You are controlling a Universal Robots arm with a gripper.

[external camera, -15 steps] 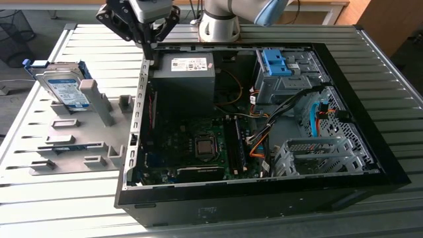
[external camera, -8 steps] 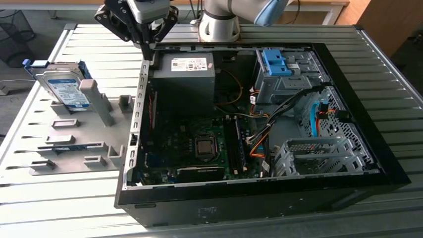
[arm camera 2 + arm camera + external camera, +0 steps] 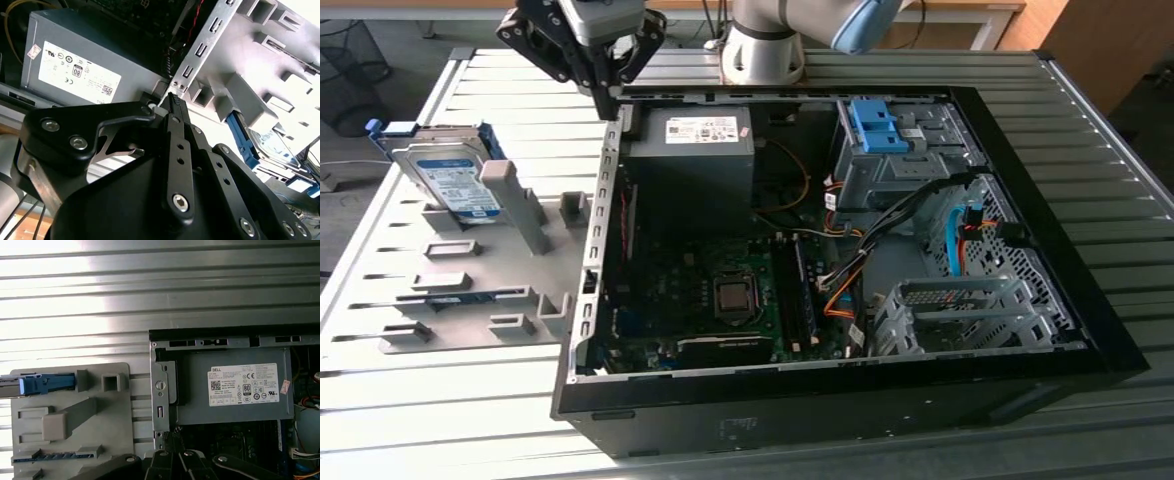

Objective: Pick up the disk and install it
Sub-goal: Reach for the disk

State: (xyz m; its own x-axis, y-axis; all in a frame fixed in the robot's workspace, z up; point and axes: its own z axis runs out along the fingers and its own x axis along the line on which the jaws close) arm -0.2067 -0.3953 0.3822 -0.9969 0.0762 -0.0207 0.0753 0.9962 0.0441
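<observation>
The disk (image 3: 447, 185) stands on edge in a slot of the grey fixture plate (image 3: 400, 260), on the exterior view's left of the open computer case (image 3: 854, 410), with its blue bracket along the top and nothing touching it. The gripper (image 3: 606, 95) hangs above the case's far corner, near the power-supply box (image 3: 687, 160) and well apart from the disk. In the second wrist view its fingers (image 3: 173, 107) look pressed together and hold nothing, though the angle is awkward. I judge the work to be at the approach to the pick. The grasp is not yet made, and it calls for the fingers to part and line up over the disk's upper edge. By count there is one disk, one gripper, one fixture plate, one case and one power-supply box.
</observation>
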